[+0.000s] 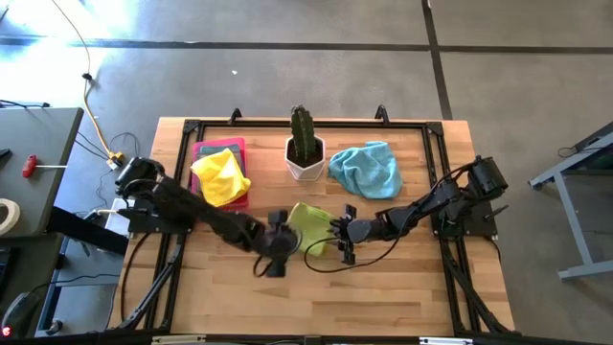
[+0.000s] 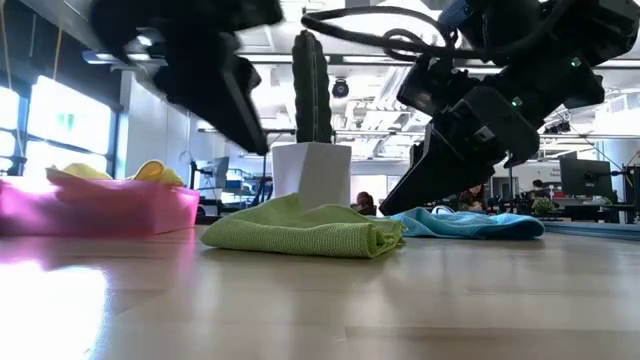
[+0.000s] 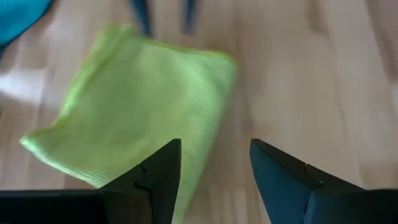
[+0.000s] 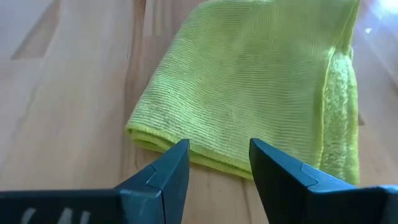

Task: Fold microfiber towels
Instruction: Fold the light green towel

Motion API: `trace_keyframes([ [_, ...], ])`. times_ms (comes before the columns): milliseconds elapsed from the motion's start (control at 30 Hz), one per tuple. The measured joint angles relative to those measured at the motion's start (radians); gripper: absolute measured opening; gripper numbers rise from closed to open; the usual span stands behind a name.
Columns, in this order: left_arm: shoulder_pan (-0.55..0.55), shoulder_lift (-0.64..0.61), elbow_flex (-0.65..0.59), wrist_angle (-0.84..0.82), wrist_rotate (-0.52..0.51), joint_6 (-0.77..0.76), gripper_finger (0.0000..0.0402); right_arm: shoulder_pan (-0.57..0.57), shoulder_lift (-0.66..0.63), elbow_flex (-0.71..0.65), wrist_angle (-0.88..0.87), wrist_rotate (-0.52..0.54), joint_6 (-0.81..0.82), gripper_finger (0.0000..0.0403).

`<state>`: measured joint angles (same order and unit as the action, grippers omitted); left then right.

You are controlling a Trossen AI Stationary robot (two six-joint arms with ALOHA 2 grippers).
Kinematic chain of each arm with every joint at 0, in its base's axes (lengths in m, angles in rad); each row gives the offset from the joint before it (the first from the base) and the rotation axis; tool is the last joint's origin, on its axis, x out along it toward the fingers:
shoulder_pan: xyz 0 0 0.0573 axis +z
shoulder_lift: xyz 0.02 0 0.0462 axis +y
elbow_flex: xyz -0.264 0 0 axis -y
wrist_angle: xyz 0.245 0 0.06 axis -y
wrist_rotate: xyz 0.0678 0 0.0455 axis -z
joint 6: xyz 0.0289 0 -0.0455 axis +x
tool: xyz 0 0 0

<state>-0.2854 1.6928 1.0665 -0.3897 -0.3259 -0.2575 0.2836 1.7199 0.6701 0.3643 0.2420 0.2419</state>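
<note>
A lime green microfiber towel (image 1: 308,227) lies folded flat on the wooden table's middle (image 2: 300,232). My left gripper (image 3: 216,149) hovers open above the table at the towel's near left corner, raised clear of it (image 2: 225,95). My right gripper (image 4: 217,146) stands open and low at the towel's right edge (image 2: 415,195), its fingers in front of a folded edge (image 4: 180,146) with nothing between them. A yellow towel (image 1: 220,177) is heaped in the pink tray (image 1: 206,150). A light blue towel (image 1: 367,168) lies crumpled at the back right.
A cactus in a white pot (image 1: 306,151) stands just behind the green towel, between the tray and the blue towel. Black rails (image 1: 436,153) frame the table top. Bare wood lies open along the near edge (image 1: 316,297).
</note>
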Motion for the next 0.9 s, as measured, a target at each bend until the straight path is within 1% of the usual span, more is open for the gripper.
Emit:
trace_keyframes([
  [133,-0.076,0.040,-0.007,-0.005,-0.064,0.140,0.0180,0.003,0.000,0.000,0.008,0.001,-0.047,0.0161],
  [233,-0.107,0.087,-0.007,0.015,-0.145,0.220,0.0180,0.010,0.000,0.001,0.033,0.000,-0.060,0.0161],
  [333,-0.116,0.133,-0.007,0.041,-0.233,0.243,0.0180,0.023,0.010,0.001,0.070,-0.012,-0.059,0.0161],
  [433,-0.107,0.164,-0.007,0.059,-0.275,0.243,0.0180,0.043,0.034,0.004,0.123,-0.009,-0.065,0.0161],
  [533,-0.085,0.179,-0.005,0.049,-0.277,0.191,0.0180,0.054,0.062,0.007,0.177,0.016,-0.041,0.0161],
  [667,-0.051,0.176,-0.005,0.031,-0.275,0.078,0.0180,0.048,0.114,0.019,0.224,0.065,0.125,0.0161],
  [767,-0.024,0.163,0.004,0.011,-0.271,-0.027,0.0180,0.048,0.160,0.022,0.250,0.069,0.236,0.0161],
  [900,0.001,0.147,0.019,-0.050,-0.264,-0.149,0.0180,0.060,0.194,0.038,0.238,0.056,0.275,0.0161],
])
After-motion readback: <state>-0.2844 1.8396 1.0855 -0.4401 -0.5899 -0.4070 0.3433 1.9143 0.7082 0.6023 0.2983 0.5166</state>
